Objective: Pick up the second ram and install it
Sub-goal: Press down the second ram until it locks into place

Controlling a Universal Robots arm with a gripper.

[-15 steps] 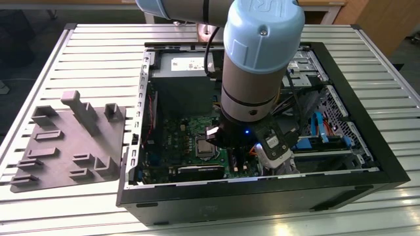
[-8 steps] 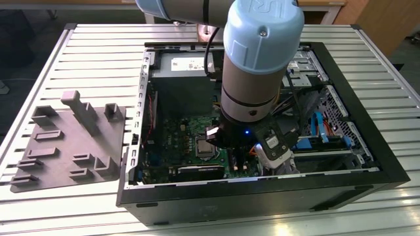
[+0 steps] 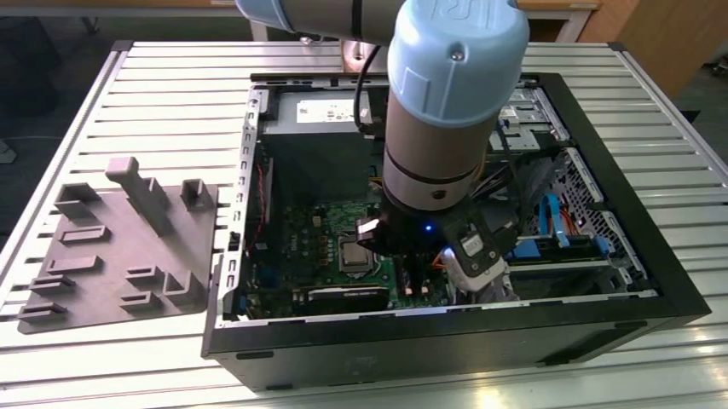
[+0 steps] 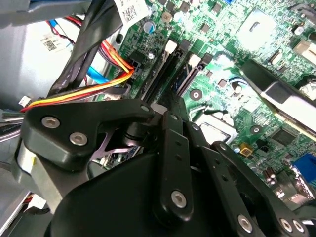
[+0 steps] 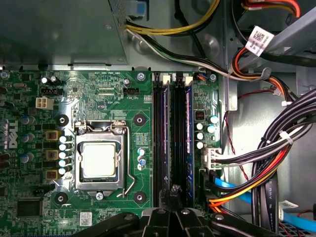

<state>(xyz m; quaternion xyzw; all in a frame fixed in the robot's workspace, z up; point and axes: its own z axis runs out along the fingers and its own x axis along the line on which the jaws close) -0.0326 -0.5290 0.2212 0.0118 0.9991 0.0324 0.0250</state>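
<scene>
Slatted metal bench point(image 3: 170, 94) carried the open PC case point(image 3: 637, 290), with the grey tray point(image 3: 114, 256) on the exterior view's left, its posts bare. Arm was down inside the case over the motherboard point(image 5: 98, 89). Claw point(image 5: 174, 197) sat above the memory sockets point(image 5: 159, 138); it was shut. Second ram point(image 5: 187, 138) looked slotted in a socket, so install seemed nearly done; latching unconfirmed.

DELL logo legible on the motherboard. barcode tag point(image 5: 258, 39) on a cable bundle point(image 5: 276, 153), other white silkscreen point(image 5: 10, 139) on the motherboard point(image 5: 118, 106) edge, white sticker point(image 3: 330, 109) on the power supply point(image 3: 313, 104), all unreadable.
</scene>
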